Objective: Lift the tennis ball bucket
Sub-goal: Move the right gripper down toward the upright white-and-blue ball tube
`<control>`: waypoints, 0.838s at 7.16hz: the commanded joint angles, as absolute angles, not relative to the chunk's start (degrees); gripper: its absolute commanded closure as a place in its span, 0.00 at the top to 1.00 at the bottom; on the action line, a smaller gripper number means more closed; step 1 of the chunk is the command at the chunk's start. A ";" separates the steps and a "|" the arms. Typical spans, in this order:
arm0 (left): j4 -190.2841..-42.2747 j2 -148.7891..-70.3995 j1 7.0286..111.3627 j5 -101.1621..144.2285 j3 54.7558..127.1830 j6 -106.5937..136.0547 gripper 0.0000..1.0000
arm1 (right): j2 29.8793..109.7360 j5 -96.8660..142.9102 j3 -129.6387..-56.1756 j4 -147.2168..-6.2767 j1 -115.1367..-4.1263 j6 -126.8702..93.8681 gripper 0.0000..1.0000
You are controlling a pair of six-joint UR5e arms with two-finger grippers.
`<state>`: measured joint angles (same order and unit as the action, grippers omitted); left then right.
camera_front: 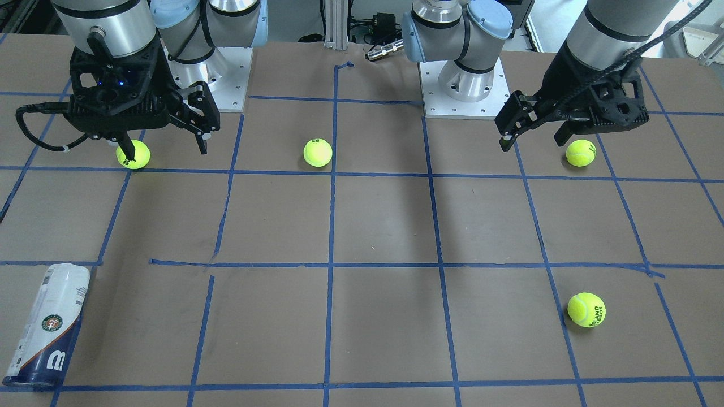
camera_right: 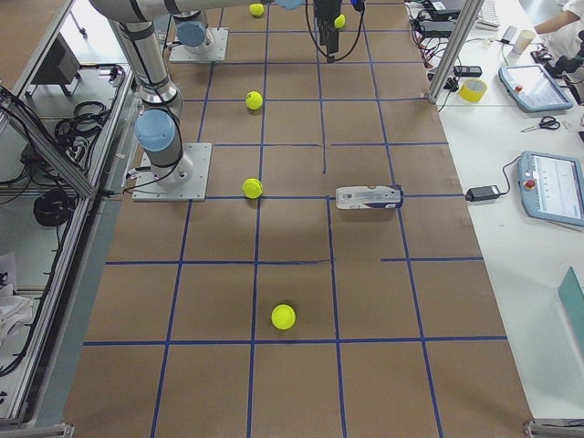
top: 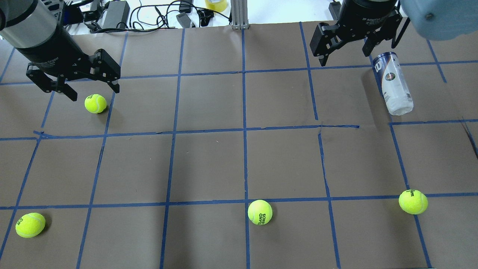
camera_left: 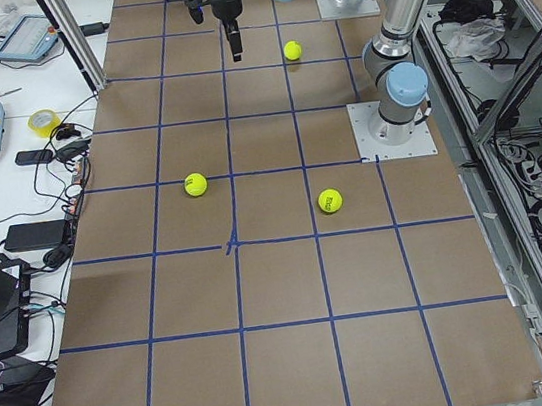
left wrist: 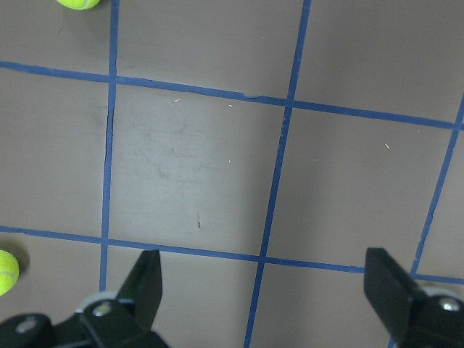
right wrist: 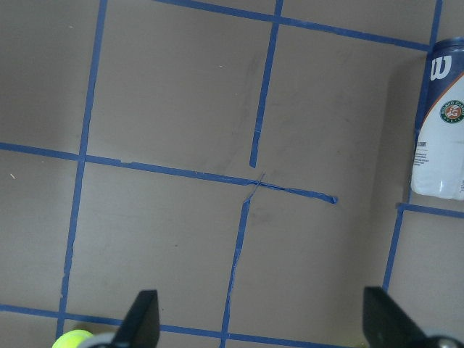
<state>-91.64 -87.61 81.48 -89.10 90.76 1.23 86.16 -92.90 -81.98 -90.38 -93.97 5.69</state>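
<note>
The tennis ball bucket [top: 394, 86] was cut along one side by the frame border in the right wrist view. Its navy band, round emblem and white label still showed there. The label hid the inside, so I could not tell whether it held balls. In the front-facing view one finger of the right tool [camera_front: 166, 151] crossed in front of a tennis ball [camera_front: 134, 155]. The overhead view showed that ball lying well apart from the tool. Both wrist views caught only the finger ends at their lower border.

Both arms reached out from their bases with the tools pointing down, hanging above the bench [top: 209, 164]. The right tool's fingers stood wide apart with nothing between them. The left tool [left wrist: 264, 286] was likewise spread and empty. The bucket lay off to one side of the right tool, not between its fingers and not touching them.

The bucket lay on its side on the robot's right half of the bench. It was nearer the operators' long edge than the robot's edge, and well short of the bench's right end. Its long axis ran roughly from the robot's edge toward the operators' edge, slightly skewed against the blue tape lines. The navy-banded end pointed toward the operators' edge and the pale end toward the robot.
</note>
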 commanded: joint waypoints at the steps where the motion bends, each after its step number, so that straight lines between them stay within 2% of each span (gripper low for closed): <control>1: -91.58 -87.63 78.94 -89.03 90.79 1.23 1.00 | 85.78 -92.99 -82.00 -90.00 -93.87 5.80 1.00; 6: -91.84 -87.36 80.33 -88.68 90.62 1.23 1.00 | 85.60 -92.72 -81.91 -89.83 -90.54 6.24 1.00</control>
